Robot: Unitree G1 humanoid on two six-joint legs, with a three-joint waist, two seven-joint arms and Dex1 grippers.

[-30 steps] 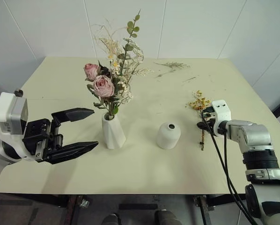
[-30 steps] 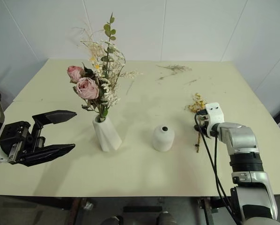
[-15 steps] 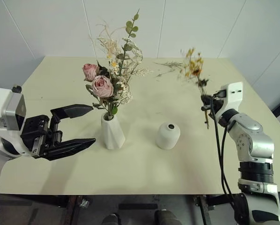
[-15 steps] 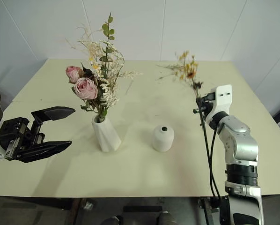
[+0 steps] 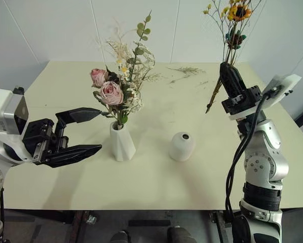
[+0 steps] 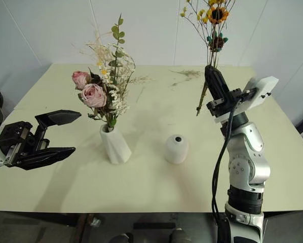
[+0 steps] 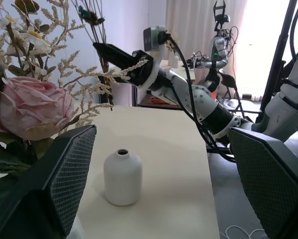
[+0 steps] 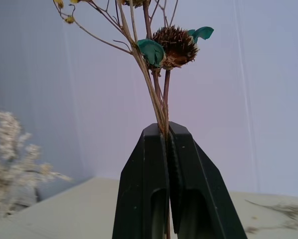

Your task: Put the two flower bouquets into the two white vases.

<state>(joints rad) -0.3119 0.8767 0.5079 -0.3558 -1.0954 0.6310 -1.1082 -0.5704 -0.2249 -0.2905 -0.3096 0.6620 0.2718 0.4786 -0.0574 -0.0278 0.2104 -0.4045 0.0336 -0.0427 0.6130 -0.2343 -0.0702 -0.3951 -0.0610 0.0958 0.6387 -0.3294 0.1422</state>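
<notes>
Two vases (image 5: 122, 143) (image 5: 182, 146), two bouquets (image 5: 120, 81); right tool (image 5: 226, 71) pinches one (image 5: 231, 30), left tool (image 5: 85, 132) spread.

Left hand (image 5: 79, 132): two long black tapered fingers with a mesh-patterned inner face, black knuckle block, boxy white wrist housing behind.
Right hand (image 5: 227, 70): narrow black fingers, white camera bracket, silver-grey jointed forearm with black collar rings, black cables looped down its side.
</notes>
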